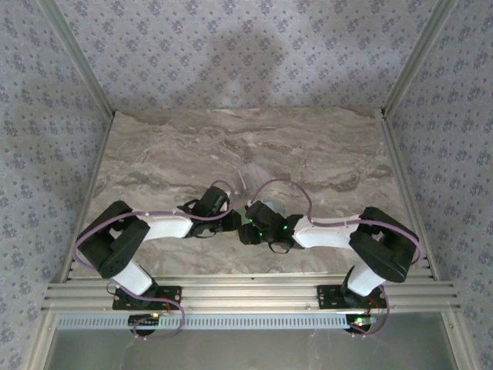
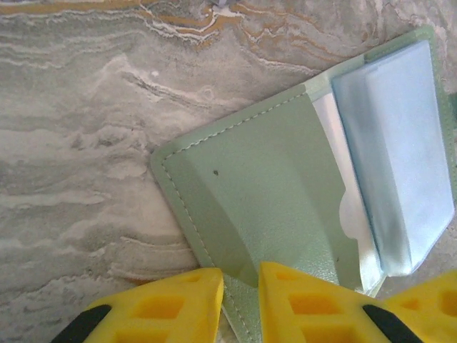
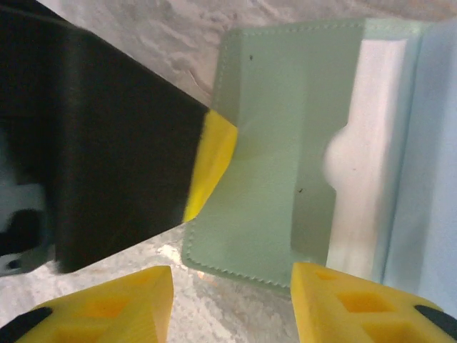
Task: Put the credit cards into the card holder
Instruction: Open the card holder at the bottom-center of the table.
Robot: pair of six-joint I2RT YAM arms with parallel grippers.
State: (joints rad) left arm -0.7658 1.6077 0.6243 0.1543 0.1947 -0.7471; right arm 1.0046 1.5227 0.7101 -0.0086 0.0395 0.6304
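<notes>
The left hand [image 2: 240, 279] is about to pinch the near edge of the card holder [image 2: 271, 186], which lies open on the desk [image 2: 86, 143]. The right hand [image 3: 232, 275] hovers above it, spread and empty. This looks like the holder-steadying step; next, 1 credit card needs fetching and sliding inside.

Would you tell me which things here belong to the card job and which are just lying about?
Job: holder, open; pale blue sheet inside it, card or sleeve unclear; left claw about to pinch the holder's edge; right claw open over it.
Lying about: small pale scrap on the table beyond the holder.
</notes>
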